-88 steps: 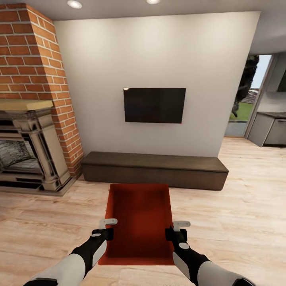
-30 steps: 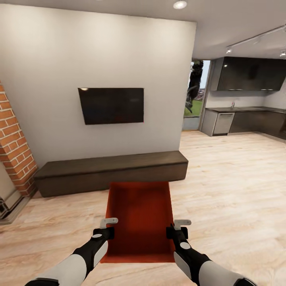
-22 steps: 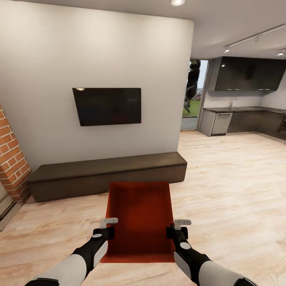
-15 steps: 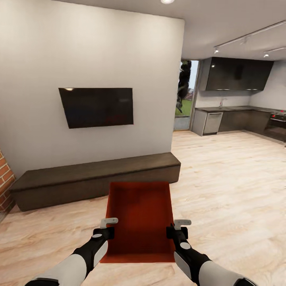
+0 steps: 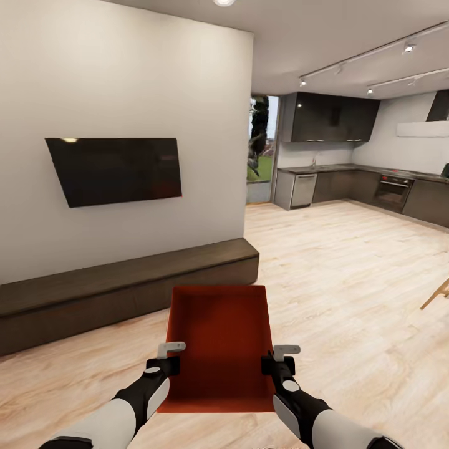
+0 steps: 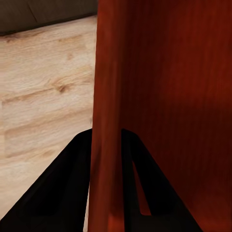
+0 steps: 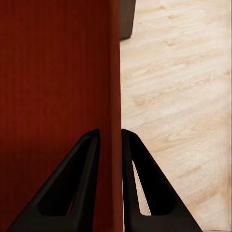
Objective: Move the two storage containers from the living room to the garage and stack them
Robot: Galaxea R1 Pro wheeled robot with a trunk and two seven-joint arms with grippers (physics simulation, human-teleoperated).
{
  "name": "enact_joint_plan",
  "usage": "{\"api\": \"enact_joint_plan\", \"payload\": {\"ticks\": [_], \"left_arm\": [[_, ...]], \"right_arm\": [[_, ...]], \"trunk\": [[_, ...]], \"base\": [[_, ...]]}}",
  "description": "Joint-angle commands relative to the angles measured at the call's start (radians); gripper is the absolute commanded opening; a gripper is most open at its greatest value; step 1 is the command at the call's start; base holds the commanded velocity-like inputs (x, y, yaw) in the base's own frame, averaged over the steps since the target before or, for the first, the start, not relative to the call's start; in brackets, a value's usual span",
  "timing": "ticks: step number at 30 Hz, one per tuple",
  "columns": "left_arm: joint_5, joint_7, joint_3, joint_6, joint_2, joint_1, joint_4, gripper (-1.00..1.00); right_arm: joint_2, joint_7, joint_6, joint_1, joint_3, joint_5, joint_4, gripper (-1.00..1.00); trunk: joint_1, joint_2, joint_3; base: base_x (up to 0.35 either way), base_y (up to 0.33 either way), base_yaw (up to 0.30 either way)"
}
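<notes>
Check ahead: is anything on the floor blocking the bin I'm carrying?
Nothing visible. The bin, clamped by the left gripper and right gripper, faces open wood floor. The bench sits ahead-left. No garage in sight.

container (image 5: 221, 349): orange-red | bench (image 5: 125, 284): dark brown | floor (image 5: 349, 274): light wood planks
</notes>
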Motion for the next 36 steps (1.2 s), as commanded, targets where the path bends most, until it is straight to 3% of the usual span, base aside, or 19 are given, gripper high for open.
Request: {"api": "enact_joint_plan", "payload": {"ticks": [1,36], "left_arm": [[0.0,0.01,0.04,0.002,0.024,0.0,-0.002,-1.0],[0.002,0.002,0.04,-0.001,0.023,0.0,0.008,-1.0]], "right_arm": [[-0.007,-0.005,-0.008,-0.002,-0.051,-0.034,0.0,-1.0],[-0.007,0.002,-0.007,-0.001,-0.051,-0.036,0.0,-1.0]], "trunk": [[0.0,-0.001,-0.002],[0.0,-0.001,-0.002]], "base": [[0.0,0.0,-0.285],[0.0,0.0,-0.285]]}}
